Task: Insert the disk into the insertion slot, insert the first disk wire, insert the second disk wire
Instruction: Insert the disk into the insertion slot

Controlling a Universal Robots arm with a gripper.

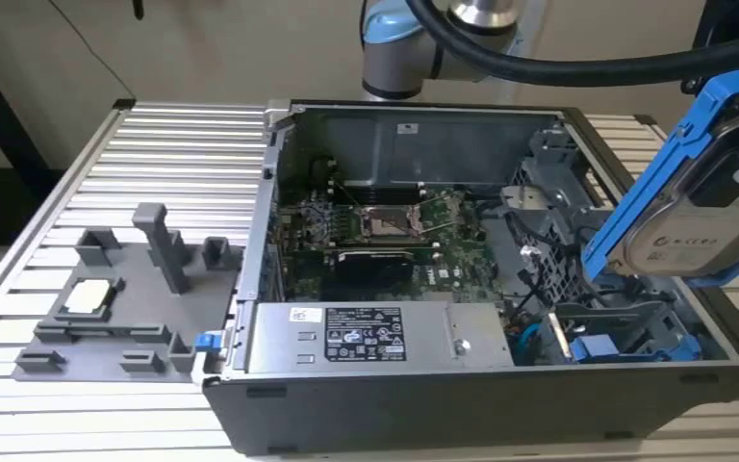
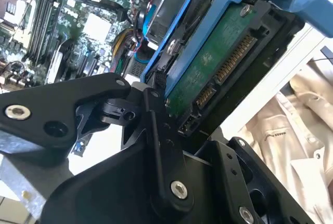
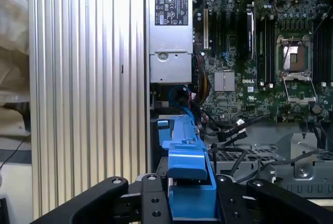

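Observation:
The disk [image 1: 697, 231], a silver-grey drive with a white label in a bright blue carrier [image 1: 677, 159], hangs tilted above the right side of the open computer case. In the second wrist view my gripper [image 2: 187, 125] is shut on the disk [image 2: 218, 63], whose green circuit board and connector pins face the camera. The first wrist view shows the black fingers [image 3: 151, 193] clamping the blue carrier [image 3: 187, 151] from both sides. The insertion slot [image 1: 626, 332], a dark grey bay with blue tabs, lies below the disk in the case's near right corner. A blue wire [image 3: 179, 93] curls beside it.
The grey labelled power-supply box [image 1: 369, 337] sits along the case's front, with the motherboard [image 1: 383, 231] behind it. A grey fixture [image 1: 126, 298] stands on the ribbed table [image 1: 151, 144] at the exterior view's left. Black cables [image 3: 229, 125] run near the bay. A light shirt [image 2: 291, 125] is nearby.

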